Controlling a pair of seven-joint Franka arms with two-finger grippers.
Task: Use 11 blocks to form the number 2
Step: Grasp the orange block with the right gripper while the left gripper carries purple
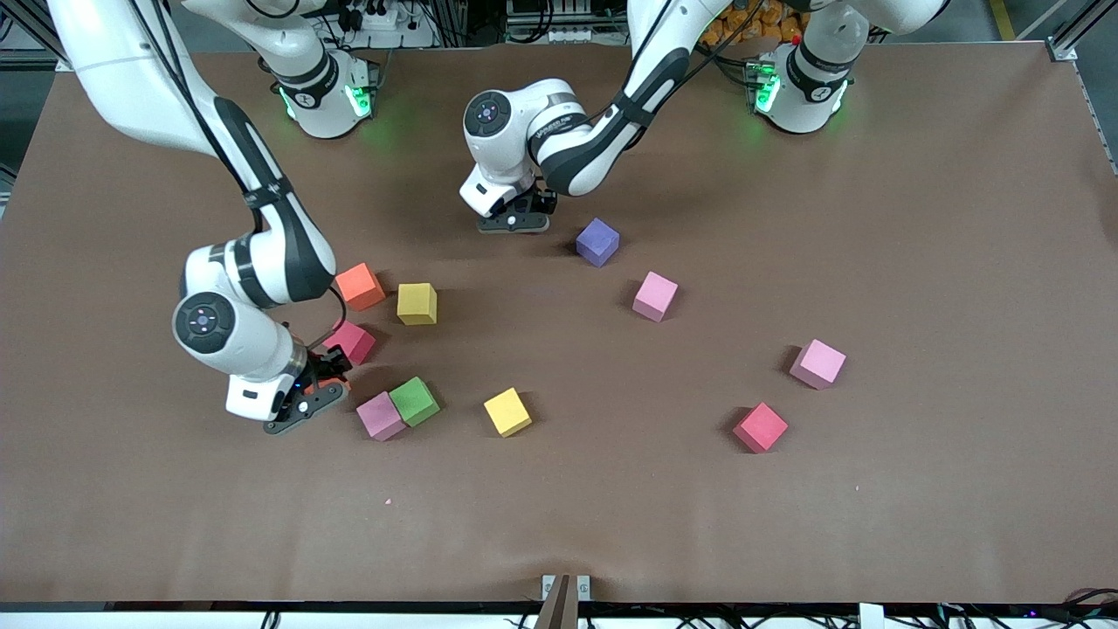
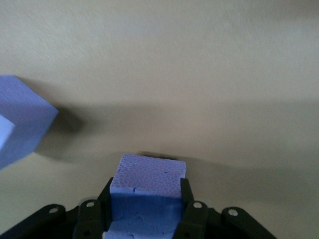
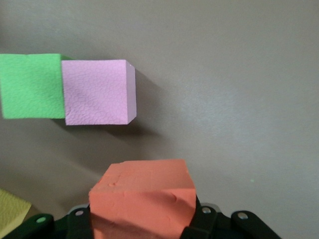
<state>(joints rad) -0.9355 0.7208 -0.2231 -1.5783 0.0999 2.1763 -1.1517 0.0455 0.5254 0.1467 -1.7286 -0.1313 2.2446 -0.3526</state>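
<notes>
My right gripper (image 1: 327, 377) (image 3: 142, 211) is shut on an orange block (image 3: 144, 194), low over the table between a crimson block (image 1: 351, 341) and a mauve-pink block (image 1: 381, 416) (image 3: 97, 92) that touches a green block (image 1: 414, 401) (image 3: 30, 84). My left gripper (image 1: 515, 224) (image 2: 147, 191) is shut on a purple block (image 2: 149, 172), low over the table beside a second purple block (image 1: 597, 242) (image 2: 22, 119). Loose on the table lie an orange block (image 1: 360, 286), two yellow blocks (image 1: 417, 303) (image 1: 507, 411), two pink blocks (image 1: 655, 296) (image 1: 817, 363) and a crimson block (image 1: 760, 427). No number 2 shows.
The brown table (image 1: 917, 218) has bare room toward the left arm's end and along the edge nearest the front camera. Both arm bases (image 1: 327, 96) (image 1: 799, 87) stand at the edge farthest from that camera.
</notes>
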